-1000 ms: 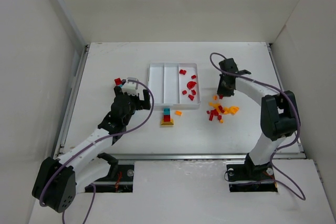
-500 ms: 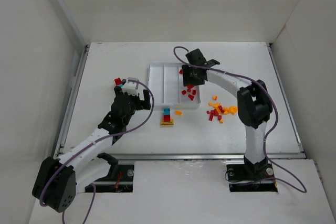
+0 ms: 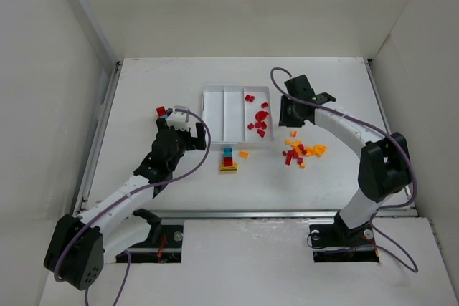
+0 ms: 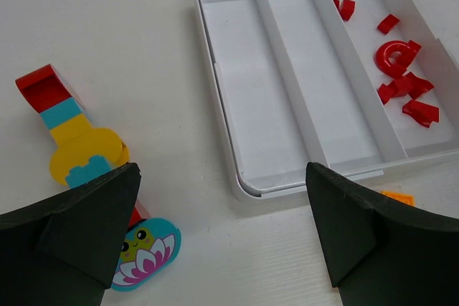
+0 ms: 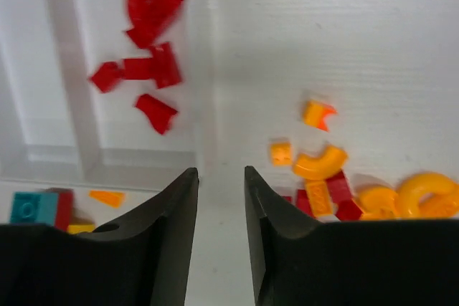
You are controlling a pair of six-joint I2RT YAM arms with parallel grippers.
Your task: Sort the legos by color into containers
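Left gripper (image 4: 222,170): fingers spread fully wide, holding nothing. A multicolour brick stack (image 4: 72,134) lies at its 10 o'clock. The tray (image 4: 215,84) lies at 12 o'clock, with red bricks (image 4: 398,59) in its right compartment. Right gripper (image 5: 219,173): fingers a narrow gap apart, nothing between them. Loose orange and red bricks (image 5: 323,170) lie at its 2 o'clock.

table (image 3: 272,191): white, flat | walls (image 3: 237,5): white panels on three sides | light: even
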